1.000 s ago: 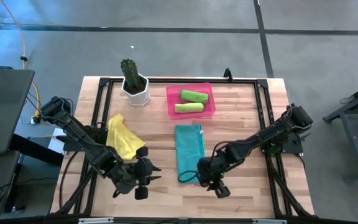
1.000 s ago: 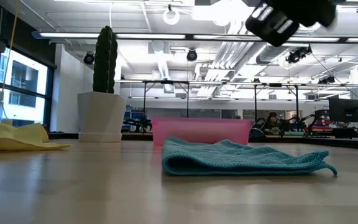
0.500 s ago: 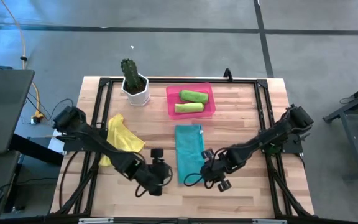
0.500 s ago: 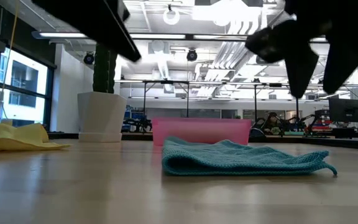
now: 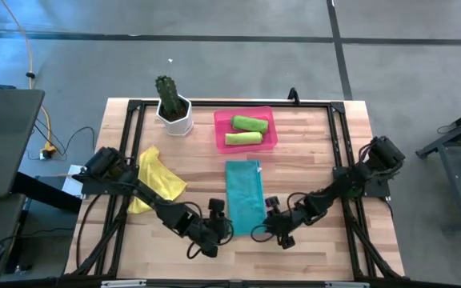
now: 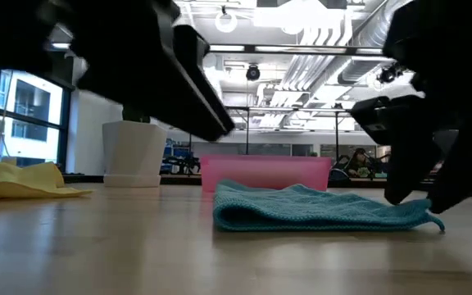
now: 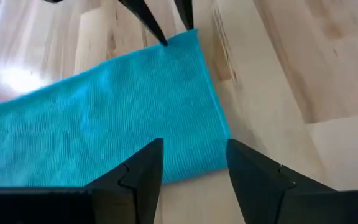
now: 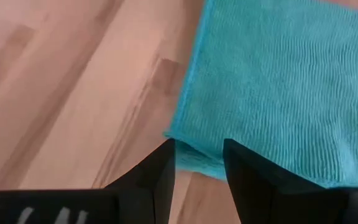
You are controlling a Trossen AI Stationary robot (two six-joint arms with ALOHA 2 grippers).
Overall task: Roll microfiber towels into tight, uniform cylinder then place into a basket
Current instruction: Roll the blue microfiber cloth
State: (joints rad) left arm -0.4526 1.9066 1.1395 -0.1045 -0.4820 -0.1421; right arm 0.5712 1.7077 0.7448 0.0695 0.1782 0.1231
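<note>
teal towel, flat, long axis front-to-back

robotics lab | open ceiling ducts, strip lights, workbenches behind

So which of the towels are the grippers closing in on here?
The teal towel, flat at mid-table. The left gripper and right gripper flank its near end; the yellow towel lies crumpled aside.
</note>
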